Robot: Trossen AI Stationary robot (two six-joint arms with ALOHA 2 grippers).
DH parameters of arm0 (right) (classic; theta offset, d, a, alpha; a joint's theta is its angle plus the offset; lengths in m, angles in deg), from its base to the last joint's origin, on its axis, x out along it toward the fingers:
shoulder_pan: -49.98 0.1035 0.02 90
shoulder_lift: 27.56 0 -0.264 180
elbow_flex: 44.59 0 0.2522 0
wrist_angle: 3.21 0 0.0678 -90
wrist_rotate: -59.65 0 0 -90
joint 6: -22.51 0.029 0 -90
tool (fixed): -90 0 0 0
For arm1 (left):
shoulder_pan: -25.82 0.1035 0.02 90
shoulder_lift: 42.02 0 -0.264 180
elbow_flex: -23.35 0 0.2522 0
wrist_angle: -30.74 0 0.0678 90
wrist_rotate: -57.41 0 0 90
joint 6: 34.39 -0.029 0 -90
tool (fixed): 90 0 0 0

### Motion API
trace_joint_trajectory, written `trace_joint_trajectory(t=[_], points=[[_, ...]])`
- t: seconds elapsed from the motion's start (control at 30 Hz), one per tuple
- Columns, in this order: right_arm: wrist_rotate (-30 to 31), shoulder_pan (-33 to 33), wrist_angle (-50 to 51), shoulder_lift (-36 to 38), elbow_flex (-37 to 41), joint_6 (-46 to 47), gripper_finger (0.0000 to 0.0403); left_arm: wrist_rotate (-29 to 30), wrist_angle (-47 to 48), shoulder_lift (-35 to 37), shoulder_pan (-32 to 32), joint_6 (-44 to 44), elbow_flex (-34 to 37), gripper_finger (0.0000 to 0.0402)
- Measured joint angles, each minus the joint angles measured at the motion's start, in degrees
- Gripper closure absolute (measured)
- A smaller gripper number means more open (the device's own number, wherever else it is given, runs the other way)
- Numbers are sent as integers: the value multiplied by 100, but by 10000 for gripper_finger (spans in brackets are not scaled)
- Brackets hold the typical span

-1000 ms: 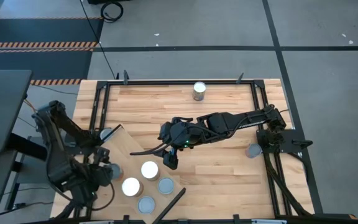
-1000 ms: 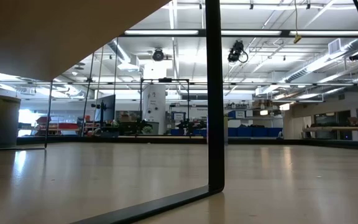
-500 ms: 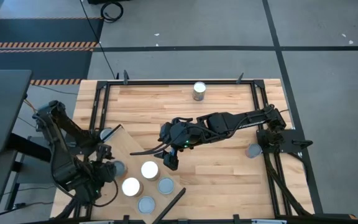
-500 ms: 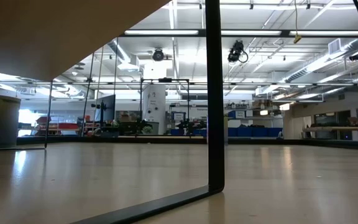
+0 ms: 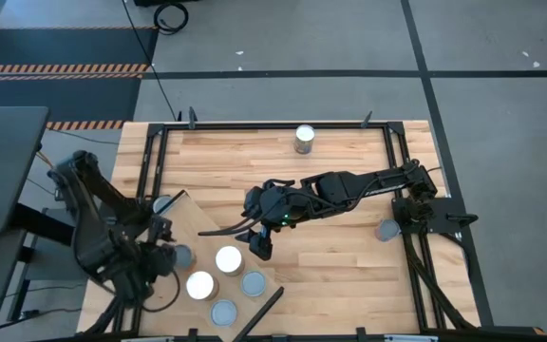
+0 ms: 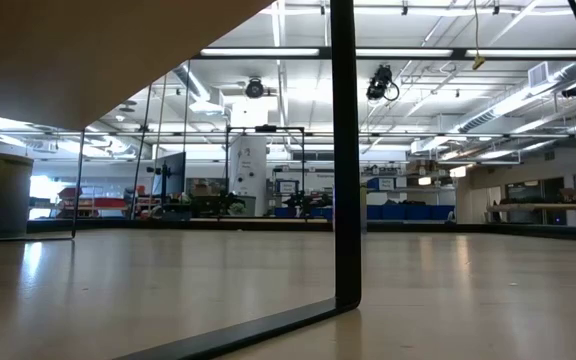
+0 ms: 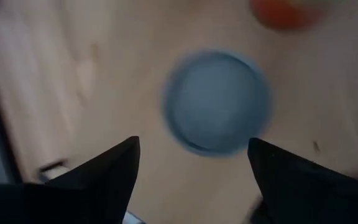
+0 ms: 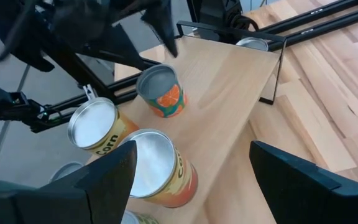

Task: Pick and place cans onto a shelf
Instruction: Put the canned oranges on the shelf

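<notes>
The shelf (image 5: 207, 228), a pale plank, lies aslant at the table's near left, with a dark bar (image 5: 266, 306) at its near end. Several cans stand on it, among them a grey-blue-topped one (image 5: 180, 255), two white-topped ones (image 5: 229, 258) (image 5: 200, 285) and two near the bar (image 5: 254, 283) (image 5: 223, 312). My left gripper (image 5: 158, 262) is open by the grey-blue-topped can (image 7: 216, 102), its fingers (image 7: 114, 165) wide of it and touching nothing. My right gripper (image 5: 259, 243) hangs open and empty over the table, just right of the shelf.
One can (image 5: 304, 139) stands at the table's far edge, one (image 5: 386, 230) by the right arm's base, and one (image 5: 164, 204) at the shelf's far corner. A black frame (image 5: 273, 125) rims the table. Bare tabletop lies in the middle and near right.
My left gripper has edged toward the grey-blue-topped can, away from the table's near left corner. The can stands on the shelf, and more of its top shows now. My right arm has kept still.
</notes>
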Motion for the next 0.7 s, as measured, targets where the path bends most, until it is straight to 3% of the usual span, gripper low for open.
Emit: trace_joint_trajectory(t=[0.2,0.3,0.47,0.7], points=[[-4,0,-2,0,0,48,85,867,-112,419,666,-79,3,120],[-4,0,0,0,0,126,85,591,-80,433,1270,-87,263,152],[-5,0,0,0,0,180,85,-102,-207,414,2010,-238,837,239],[-33,0,30,0,0,251,85,-715,-667,410,2123,-433,969,314]])
